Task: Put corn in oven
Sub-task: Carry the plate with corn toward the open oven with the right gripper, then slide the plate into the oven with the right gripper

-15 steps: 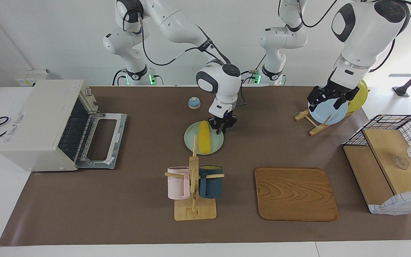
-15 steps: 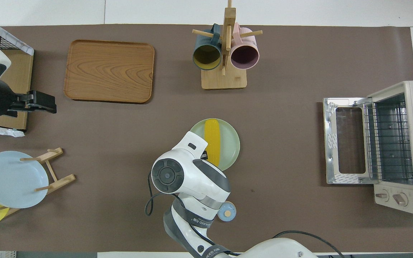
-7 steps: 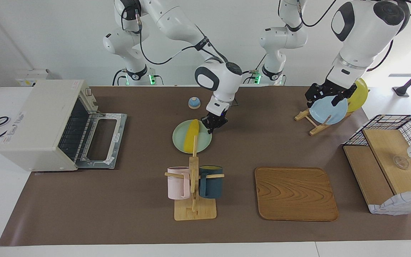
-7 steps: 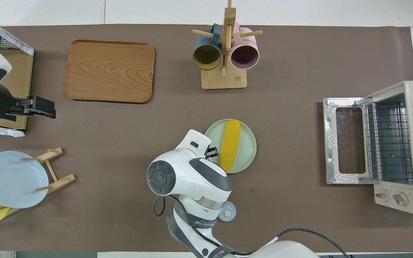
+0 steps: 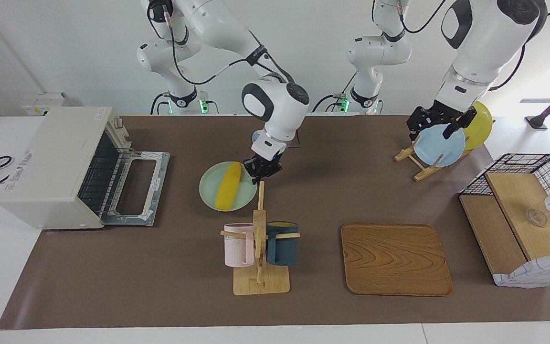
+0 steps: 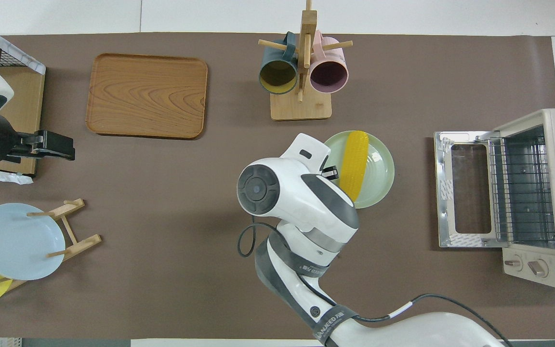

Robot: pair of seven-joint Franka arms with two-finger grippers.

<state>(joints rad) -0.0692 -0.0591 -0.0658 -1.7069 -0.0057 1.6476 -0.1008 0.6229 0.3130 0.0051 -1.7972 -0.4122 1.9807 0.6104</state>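
Now the corn lies on a green plate, right beside the right gripper.
That gripper pinches the plate's rim, at the edge away from the oven. Bumpy, long and yellow, the corn lies slanted, one thin tip toward the gripper, the other toward the table's front edge. Boxy and off-white, the oven has its glass door down. High over the table the left gripper waits; I cannot tell its grip.

My right hand is low over the desk's middle, clamped shut; my left hand hangs raised.
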